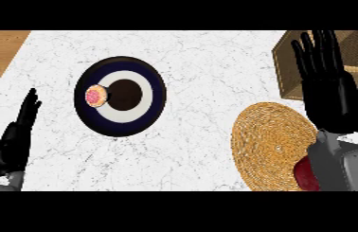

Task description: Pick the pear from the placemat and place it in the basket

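My right hand [327,91] is open, fingers straight and pointing away from me, showing in front of the wooden basket [287,70] at the counter's [196,60] far right, and it holds nothing. The pear [303,175], a dark red shape mostly hidden under my right forearm [334,161], lies at the near right edge of the woven placemat [269,146]. My left hand [15,141] rests open at the lower left edge, so my 2 hands are free, while a small pink-topped pastry [96,95] sits on a dark ringed plate [120,65] well left of the placemat.
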You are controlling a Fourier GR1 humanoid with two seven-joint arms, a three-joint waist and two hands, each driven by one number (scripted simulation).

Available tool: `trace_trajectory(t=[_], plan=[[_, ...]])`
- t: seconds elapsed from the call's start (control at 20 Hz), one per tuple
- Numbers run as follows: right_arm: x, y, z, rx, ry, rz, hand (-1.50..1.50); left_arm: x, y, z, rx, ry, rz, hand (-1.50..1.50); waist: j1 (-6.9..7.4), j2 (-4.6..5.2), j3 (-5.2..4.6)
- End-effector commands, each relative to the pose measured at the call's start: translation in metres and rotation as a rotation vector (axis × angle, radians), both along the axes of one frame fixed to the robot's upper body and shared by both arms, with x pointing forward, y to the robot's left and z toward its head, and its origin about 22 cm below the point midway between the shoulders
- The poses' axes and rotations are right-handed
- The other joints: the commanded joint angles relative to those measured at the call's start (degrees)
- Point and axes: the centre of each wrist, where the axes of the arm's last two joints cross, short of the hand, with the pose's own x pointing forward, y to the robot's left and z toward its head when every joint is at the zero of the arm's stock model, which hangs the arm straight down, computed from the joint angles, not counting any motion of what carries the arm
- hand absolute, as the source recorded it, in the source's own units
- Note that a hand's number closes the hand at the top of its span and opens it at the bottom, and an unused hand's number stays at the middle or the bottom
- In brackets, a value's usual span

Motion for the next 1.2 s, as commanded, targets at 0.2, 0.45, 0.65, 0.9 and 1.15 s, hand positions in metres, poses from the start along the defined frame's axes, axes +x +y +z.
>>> trace_trajectory(t=[0.2,0.45,0.65,0.9,1.15], plan=[[-0.079,-0.133,-0.092,-0.011,0.366,-0.566,1.5,0.012,-0.011,0.015,-0.197,-0.025,0.058,0.0,-7.18,-1.01,2.42],[-0.103,-0.145,-0.117,-0.002,0.159,-0.837,-1.5,0.032,-0.044,0.036,-0.308,0.046,-0.056,0.0,-2.95,-0.9,2.13],[-0.097,-0.143,-0.122,-0.024,0.356,-1.143,-1.5,0.041,-0.056,0.032,-0.316,0.031,-0.057,0.0,-2.19,-0.55,1.79],[-0.14,-0.182,-0.093,-0.179,0.557,-1.27,-1.5,0.035,-0.051,0.027,-0.311,0.051,-0.054,0.0,-2.18,-1.02,1.66],[-0.178,-0.198,-0.075,-0.44,0.929,-0.891,-1.5,0.041,-0.042,0.041,-0.299,0.046,-0.049,0.0,-2.76,-0.99,1.55]])
